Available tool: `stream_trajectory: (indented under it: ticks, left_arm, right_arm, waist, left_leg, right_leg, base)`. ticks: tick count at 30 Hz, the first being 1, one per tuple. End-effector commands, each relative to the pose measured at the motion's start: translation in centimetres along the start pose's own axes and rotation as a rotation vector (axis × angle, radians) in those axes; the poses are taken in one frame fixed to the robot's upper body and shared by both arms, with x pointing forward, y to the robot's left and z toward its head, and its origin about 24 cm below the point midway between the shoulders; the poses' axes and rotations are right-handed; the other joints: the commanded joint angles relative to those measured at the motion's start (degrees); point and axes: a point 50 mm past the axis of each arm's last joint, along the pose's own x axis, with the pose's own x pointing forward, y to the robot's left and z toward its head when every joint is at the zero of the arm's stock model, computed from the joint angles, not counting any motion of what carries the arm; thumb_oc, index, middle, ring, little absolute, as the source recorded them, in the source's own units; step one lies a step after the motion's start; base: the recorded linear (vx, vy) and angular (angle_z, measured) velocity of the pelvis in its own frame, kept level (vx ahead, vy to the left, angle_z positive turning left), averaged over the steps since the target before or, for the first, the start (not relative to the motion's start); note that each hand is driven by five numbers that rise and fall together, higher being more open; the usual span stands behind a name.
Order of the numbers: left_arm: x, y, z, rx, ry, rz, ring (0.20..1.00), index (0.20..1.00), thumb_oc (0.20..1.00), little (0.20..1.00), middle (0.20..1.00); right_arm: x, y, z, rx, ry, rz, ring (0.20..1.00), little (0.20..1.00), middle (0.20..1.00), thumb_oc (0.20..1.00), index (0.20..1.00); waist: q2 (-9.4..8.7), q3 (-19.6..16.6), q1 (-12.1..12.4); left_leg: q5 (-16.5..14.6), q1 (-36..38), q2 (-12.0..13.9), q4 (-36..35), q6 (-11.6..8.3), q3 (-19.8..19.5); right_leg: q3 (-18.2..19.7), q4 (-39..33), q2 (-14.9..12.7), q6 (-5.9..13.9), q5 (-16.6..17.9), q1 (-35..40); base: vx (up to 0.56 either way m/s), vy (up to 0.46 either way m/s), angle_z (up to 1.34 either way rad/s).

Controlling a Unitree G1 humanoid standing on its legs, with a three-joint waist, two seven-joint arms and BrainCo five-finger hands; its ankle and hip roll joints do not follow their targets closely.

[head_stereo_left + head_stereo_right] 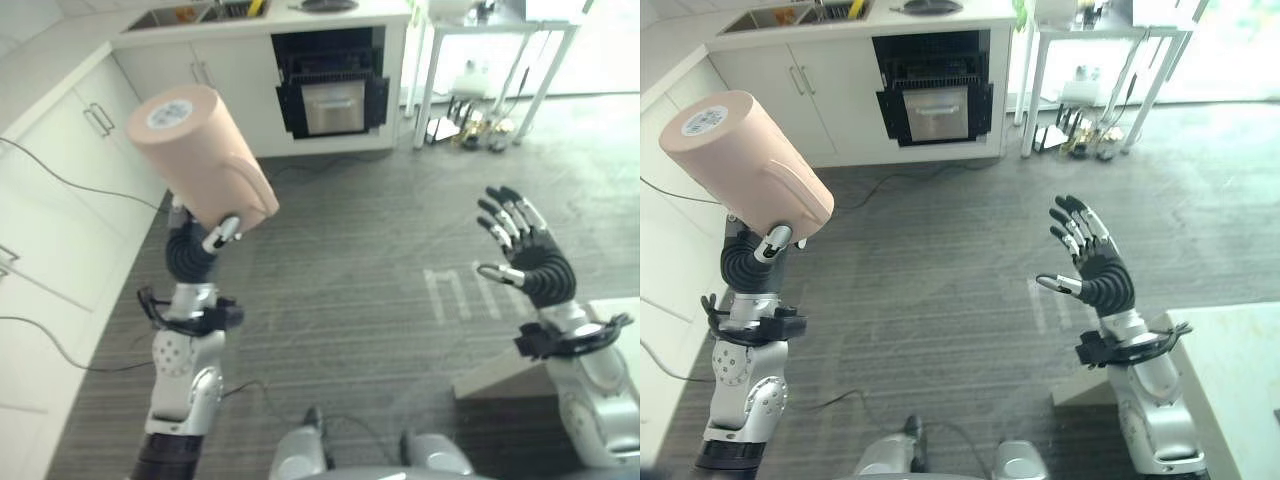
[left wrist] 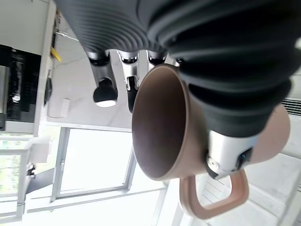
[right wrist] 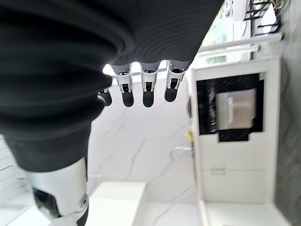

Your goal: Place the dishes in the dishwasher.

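In my left hand (image 1: 205, 245) I hold a pink mug (image 1: 198, 155) at the upper left of the frame, base tipped up toward the camera; my fingers curl around its body and the thumb presses beside the handle (image 2: 214, 200). My right hand (image 1: 525, 250) hangs spread wide and empty at the right. The open dishwasher (image 1: 330, 85) sits at top centre, well apart. I judge the mug stiff, smooth, probably ceramic and breakable, so a firm wrap round the barrel suits it.
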Motion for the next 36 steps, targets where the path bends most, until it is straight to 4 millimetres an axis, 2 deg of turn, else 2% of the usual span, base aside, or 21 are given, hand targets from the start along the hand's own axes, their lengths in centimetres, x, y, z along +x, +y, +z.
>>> stream_trajectory:
  ticks: [1, 5, 6, 7, 8, 9, 10, 11, 13, 16, 18, 22, 23, 24, 25, 26, 30, 31, 32, 33, 36]
  left_arm:
    - [0.3, -0.5, 2.8, 0.033, -0.124, -0.052, 0.200, 0.200, 0.200, 0.200, 0.200]
    - [0.6, -0.8, 2.8, 0.040, -0.114, -0.090, 0.200, 0.200, 0.200, 0.200, 0.200]
    - [0.7, -0.9, 2.7, 0.040, -0.112, -0.099, 0.200, 0.200, 0.200, 0.200, 0.200]
    - [0.9, -1.1, 2.7, 0.035, -0.107, -0.114, 0.200, 0.200, 0.200, 0.200, 0.200]
    - [0.9, -1.1, 2.7, 0.033, -0.106, -0.119, 0.200, 0.200, 0.200, 0.200, 0.200]
    - [1.0, -1.4, 2.7, 0.032, -0.101, -0.132, 0.200, 0.200, 0.200, 0.200, 0.200]
    - [1.1, -1.6, 2.6, 0.029, -0.096, -0.139, 0.200, 0.200, 0.200, 0.200, 0.200]
    - [1.1, -1.8, 2.5, 0.032, -0.094, -0.143, 0.200, 0.200, 0.200, 0.200, 0.200]
    - [1.4, -2.0, 2.4, 0.040, -0.096, -0.136, 0.200, 0.200, 0.200, 0.200, 0.200]
    - [1.8, -1.8, 2.5, 0.063, -0.101, -0.120, 0.200, 0.200, 0.200, 0.200, 0.200]
    - [1.8, -1.1, 2.6, 0.083, -0.103, -0.101, 0.200, 0.200, 0.200, 0.200, 0.200]
    - [1.8, -1.0, 2.6, 0.083, -0.103, -0.101, 0.200, 0.200, 0.200, 0.200, 0.200]
    - [1.3, -1.3, 2.4, 0.082, -0.087, -0.111, 0.200, 0.200, 0.200, 0.200, 0.200]
    - [1.1, -1.5, 2.4, 0.091, -0.083, -0.114, 0.200, 0.200, 0.200, 0.200, 0.200]
    - [1.1, -1.6, 2.4, 0.094, -0.083, -0.117, 0.200, 0.200, 0.200, 0.200, 0.200]
    - [1.1, -1.7, 2.4, 0.095, -0.083, -0.117, 0.200, 0.200, 0.200, 0.200, 0.200]
    - [1.3, -1.6, 2.5, 0.072, -0.085, -0.093, 0.200, 0.200, 0.200, 0.200, 0.200]
    - [1.2, -1.6, 2.8, 0.053, -0.097, -0.101, 0.200, 0.200, 0.200, 0.200, 0.200]
    - [1.1, -1.6, 2.7, 0.031, -0.086, -0.102, 0.200, 0.200, 0.200, 0.200, 0.200]
    - [0.7, -1.4, 2.6, 0.009, -0.076, -0.094, 0.200, 0.200, 0.200, 0.200, 0.200]
    - [0.0, -1.0, 2.5, 0.012, -0.069, -0.090, 0.200, 0.200, 0.200, 0.200, 0.200]
  right_arm:
    - [1.3, -0.1, 2.5, -0.018, -0.153, 0.027, 1.000, 1.000, 1.000, 1.000, 1.000]
    - [1.8, 0.2, 2.7, -0.016, -0.174, 0.010, 1.000, 1.000, 1.000, 1.000, 1.000]
    - [2.0, 0.3, 2.7, -0.014, -0.179, 0.002, 1.000, 1.000, 1.000, 1.000, 1.000]
    - [2.0, 0.5, 2.6, -0.012, -0.184, -0.013, 1.000, 1.000, 1.000, 1.000, 1.000]
    - [1.9, 0.6, 2.6, -0.014, -0.184, -0.016, 1.000, 1.000, 1.000, 1.000, 1.000]
    - [1.6, 0.8, 2.4, -0.019, -0.182, -0.023, 1.000, 1.000, 1.000, 1.000, 1.000]
    - [1.4, 1.0, 2.3, -0.016, -0.180, -0.026, 1.000, 1.000, 1.000, 1.000, 1.000]
    - [1.4, 1.2, 2.2, -0.013, -0.177, -0.026, 1.000, 1.000, 1.000, 1.000, 1.000]
    - [1.6, 1.3, 2.0, -0.012, -0.171, -0.013, 1.000, 1.000, 1.000, 1.000, 1.000]
    - [1.8, 0.9, 2.2, -0.011, -0.173, -0.001, 1.000, 1.000, 1.000, 1.000, 1.000]
    - [1.7, 0.4, 2.5, 0.008, -0.186, 0.010, 1.000, 1.000, 1.000, 1.000, 1.000]
    - [1.7, 0.4, 2.5, 0.008, -0.186, 0.011, 1.000, 1.000, 1.000, 1.000, 1.000]
    - [1.9, 0.7, 2.6, 0.012, -0.194, 0.006, 1.000, 1.000, 1.000, 1.000, 1.000]
    - [2.0, 1.0, 2.6, 0.018, -0.194, 0.007, 1.000, 1.000, 1.000, 1.000, 1.000]
    - [2.0, 1.1, 2.6, 0.019, -0.197, 0.009, 1.000, 1.000, 1.000, 1.000, 1.000]
    - [2.1, 1.2, 2.6, 0.019, -0.200, 0.012, 1.000, 1.000, 1.000, 1.000, 1.000]
    - [2.8, 1.3, 2.6, 0.023, -0.197, 0.034, 1.000, 1.000, 1.000, 1.000, 1.000]
    - [2.9, 1.3, 2.8, 0.017, -0.199, 0.054, 1.000, 1.000, 1.000, 1.000, 1.000]
    - [2.7, 1.2, 2.7, 0.008, -0.182, 0.055, 1.000, 1.000, 1.000, 1.000, 1.000]
    - [2.5, 1.1, 2.6, 0.011, -0.172, 0.061, 1.000, 1.000, 1.000, 1.000, 1.000]
    - [2.0, 0.9, 2.3, 0.010, -0.149, 0.067, 1.000, 1.000, 1.000, 1.000, 1.000]
  waist:
    - [1.23, -4.70, 2.82]
    - [0.16, -6.48, 3.81]
    - [-0.09, -6.80, 4.06]
    - [0.08, -7.38, 4.54]
    - [0.07, -7.56, 4.65]
    - [0.50, -7.81, 4.79]
    - [0.71, -7.62, 4.47]
    - [0.99, -7.26, 4.10]
    - [0.99, -6.65, 3.38]
    - [0.28, -5.45, 2.63]
    - [-0.40, -3.17, 1.41]
    - [-0.26, -2.88, 1.31]
    - [-1.33, -1.78, -0.82]
    - [-0.89, -1.08, -1.36]
    - [-0.88, -1.05, -1.47]
    - [-1.15, -1.31, -1.83]
    - [-0.75, -3.95, -2.34]
    - [-0.39, -5.10, -2.90]
    - [-0.33, -5.62, -3.23]
    - [-0.37, -5.78, -3.34]
    - [-1.13, -5.37, -2.56]
  left_leg:
    - [9.42, -2.00, 0.14, -14.96, -2.42, -2.51]
    - [8.04, 0.15, -2.88, -16.81, -0.33, -3.89]
    - [7.65, 0.89, -3.67, -17.27, 0.29, -4.46]
    - [6.96, 1.98, -4.64, -17.60, 1.49, -5.98]
    - [6.71, 2.15, -4.96, -17.63, 1.77, -6.42]
    - [5.88, 3.09, -5.66, -17.58, 2.56, -7.73]
    - [4.87, 4.43, -6.27, -17.73, 2.98, -8.42]
    - [4.20, 5.40, -6.55, -17.63, 3.29, -8.78]
    - [3.67, 6.61, -6.74, -17.58, 3.43, -8.98]
    - [3.45, 8.03, -7.49, -17.30, 3.18, -9.43]
    - [1.63, 11.19, -7.02, -16.99, 1.98, -9.00]
    - [1.54, 11.56, -6.87, -17.02, 1.94, -9.10]
    - [-2.54, 15.58, -6.77, -17.37, 1.16, -8.93]
    - [-4.52, 17.97, -5.97, -17.39, 1.43, -9.27]
    - [-4.99, 18.49, -5.66, -17.39, 1.45, -9.30]
    - [-5.92, 19.24, -5.40, -17.29, 1.16, -9.86]
    - [-8.10, 23.03, -2.03, -15.87, -1.11, -8.51]
    - [-8.02, 23.03, 0.39, -10.80, -3.07, -7.55]
    - [-4.16, 19.84, 2.29, -2.47, -4.71, -6.68]
    - [-0.81, 17.59, 2.89, 4.25, -5.69, -6.36]
    - [1.93, 9.26, 2.33, 16.28, -5.74, -6.25]
  right_leg:
    - [-1.21, 1.39, 2.30, 1.62, -2.80, 6.17]
    - [-2.32, 6.25, -0.49, 4.28, 0.93, 4.39]
    - [-2.55, 8.57, -1.12, 5.05, 2.49, 3.62]
    - [-2.59, 14.88, -1.62, 5.87, 6.54, 1.44]
    - [-2.48, 16.90, -1.73, 5.95, 7.37, 0.77]
    - [-2.12, 25.45, -1.60, 5.92, 11.50, -1.88]
    - [-2.31, 32.43, -1.79, 5.77, 12.84, -4.16]
    - [-2.44, 38.68, -1.73, 5.28, 13.01, -7.65]
    - [-2.60, 39.66, -0.45, 4.04, 11.15, -11.44]
    - [-5.88, 30.41, 1.72, 3.41, 8.57, -13.46]
    - [-9.91, 16.01, -0.16, 2.98, 9.31, -16.42]
    - [-10.06, 15.52, 0.03, 2.97, 9.46, -15.80]
    - [-7.55, 4.04, -4.39, 4.51, 16.44, -21.70]
    - [-7.34, 1.31, -4.45, 5.18, 18.93, -20.70]
    - [-7.23, 0.92, -4.27, 5.28, 18.75, -20.23]
    - [-6.30, -2.34, -4.78, 5.81, 20.44, -19.96]
    - [-8.25, -3.22, -3.46, 5.23, 18.39, -17.73]
    - [-8.29, -2.13, -1.63, 3.28, 16.54, -17.46]
    - [-7.92, -2.77, 0.14, 1.19, 15.42, -15.97]
    - [-7.51, -2.98, 1.15, -0.20, 14.36, -14.60]
    - [-6.87, -3.35, 1.73, -2.22, 12.78, -11.53]
  base:
    - [0.32, 0.257, 0.23]
    - [0.27, 0.242, 0.22]
    - [0.23, 0.294, 0.19]
    - [0.21, 0.290, 0.11]
    - [0.24, 0.356, 0.12]
    - [0.23, 0.293, 0.31]
    - [0.25, 0.328, 0.38]
    - [0.17, 0.216, 0.39]
    - [0.13, 0.125, 0.28]
    - [0.19, -0.034, 0.02]
    - [0.26, -0.188, -0.10]
    - [0.14, -0.155, -0.03]
    - [0.59, -0.634, -0.34]
    - [0.64, -0.708, -0.16]
    - [0.34, -0.363, 0.27]
    - [0.24, -0.344, 0.54]
    - [0.25, -0.462, 0.14]
    - [0.33, -0.626, -0.05]
    - [0.40, -0.726, -0.40]
    - [0.30, -0.511, -0.49]
    - [0.20, -0.262, -0.32]
